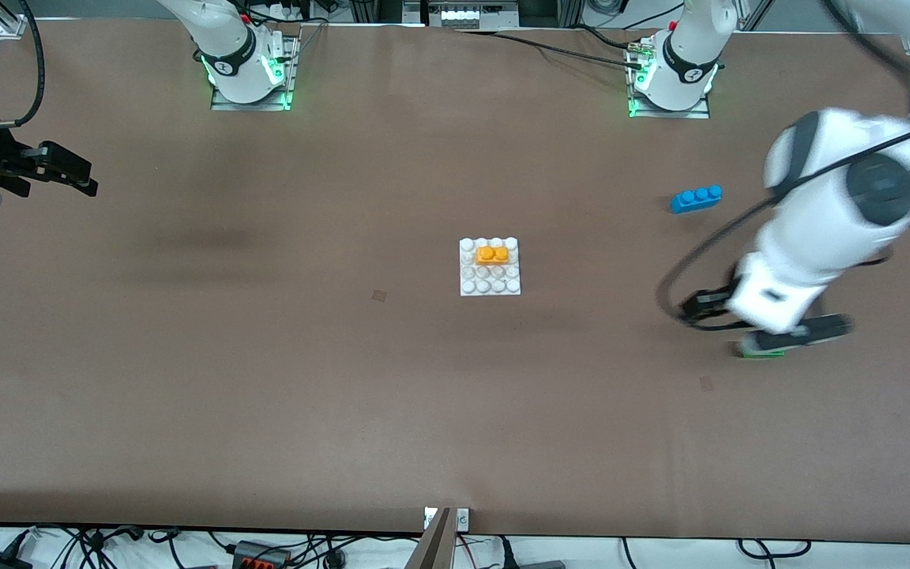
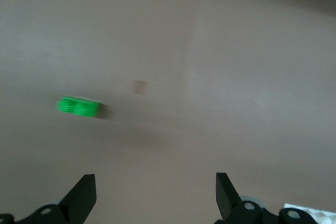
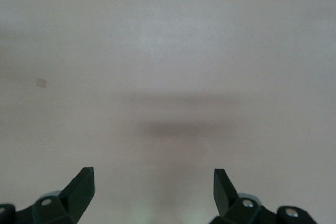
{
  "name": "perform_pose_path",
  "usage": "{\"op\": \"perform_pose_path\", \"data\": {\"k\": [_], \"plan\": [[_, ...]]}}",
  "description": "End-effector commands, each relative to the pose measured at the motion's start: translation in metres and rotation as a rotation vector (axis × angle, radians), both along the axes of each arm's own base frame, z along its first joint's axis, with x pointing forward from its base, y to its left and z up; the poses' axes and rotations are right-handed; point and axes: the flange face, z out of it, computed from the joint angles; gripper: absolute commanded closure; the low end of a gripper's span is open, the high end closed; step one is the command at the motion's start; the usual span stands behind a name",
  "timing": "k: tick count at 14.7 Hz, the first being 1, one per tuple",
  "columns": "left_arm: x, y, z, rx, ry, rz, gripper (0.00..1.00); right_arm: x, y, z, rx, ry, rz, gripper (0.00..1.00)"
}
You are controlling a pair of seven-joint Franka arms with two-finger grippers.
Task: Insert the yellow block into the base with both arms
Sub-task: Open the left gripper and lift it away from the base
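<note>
On the base (image 1: 490, 269), mid-table, sits the yellow block (image 1: 493, 254). It is a small yellow-orange brick with two round studs on top, lying flat with its long side running from one arm's end of the table toward the other. It rests in the second stud row from the edge farthest from the front camera, a little toward the left arm's end of that row. No writing or brand shows on the block or the base. The base is a flat white square plate with a grid of round white studs; the studs around the block stand bare.

Toward the left arm's end of the table and farther from the front camera than the base lies a blue brick (image 1: 696, 198) with three studs. A green brick (image 2: 79, 107) lies near that same end, nearer to the front camera than the blue one; in the front view only a green sliver shows under the left gripper (image 1: 796, 333).

That left gripper hangs high over the green brick, fingers spread wide and holding nothing. The right gripper (image 1: 60, 172) hangs over the table (image 1: 265, 379) at the right arm's end, well apart from the base, fingers likewise spread and empty.
</note>
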Motion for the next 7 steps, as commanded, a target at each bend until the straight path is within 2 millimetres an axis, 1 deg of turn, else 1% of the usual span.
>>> {"op": "perform_pose_path", "data": {"k": [1, 2, 3, 4, 5, 6, 7], "plan": [[-0.017, 0.058, 0.045, -0.071, -0.023, -0.005, 0.00, -0.002, 0.001, 0.002, -0.004, 0.005, -0.011, 0.00], [-0.025, 0.077, 0.060, -0.068, -0.024, 0.001, 0.00, -0.002, 0.001, 0.002, -0.004, 0.005, -0.011, 0.00], [-0.033, 0.081, 0.064, -0.064, 0.006, -0.009, 0.00, -0.002, 0.001, 0.002, -0.004, 0.005, -0.011, 0.00], [-0.038, 0.082, 0.063, -0.063, 0.037, -0.008, 0.00, -0.002, 0.001, 0.002, -0.004, 0.005, -0.011, 0.00], [-0.043, 0.084, 0.071, -0.060, 0.044, -0.004, 0.00, -0.002, 0.000, 0.002, -0.004, 0.005, -0.013, 0.00], [-0.047, 0.080, 0.075, -0.045, 0.051, -0.015, 0.00, -0.002, 0.000, 0.002, -0.004, 0.005, -0.013, 0.00], [-0.054, 0.072, 0.085, -0.036, 0.056, -0.033, 0.00, -0.001, 0.001, 0.001, -0.004, 0.007, -0.011, 0.00]]}}
